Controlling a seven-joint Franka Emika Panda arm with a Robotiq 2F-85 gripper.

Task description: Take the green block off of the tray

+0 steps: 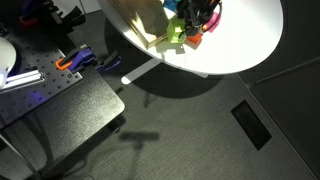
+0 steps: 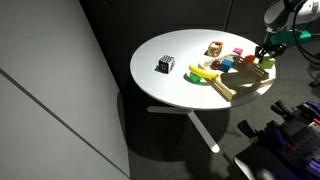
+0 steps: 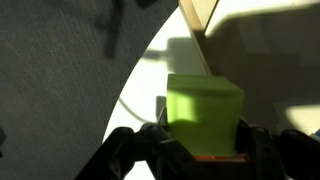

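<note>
In the wrist view my gripper (image 3: pixel 203 138) is shut on the green block (image 3: pixel 203 108), a lime cube that fills the gap between the two dark fingers. The tray's light wooden rim (image 3: pixel 196 24) runs just beyond the block, with the pale base to its right. In both exterior views the gripper (image 2: pixel 268 52) (image 1: pixel 197 18) hangs over the tray (image 2: pixel 233 91) at the table's edge. The block is plain to see there.
The tray lies on a round white table (image 2: pixel 165 88) (image 1: pixel 240 45) and carries several coloured toys, among them a yellow piece (image 2: pixel 203 72). A black-and-white cube (image 2: pixel 166 65) stands alone on the table. Dark floor surrounds the table, and equipment (image 1: pixel 60 65) stands nearby.
</note>
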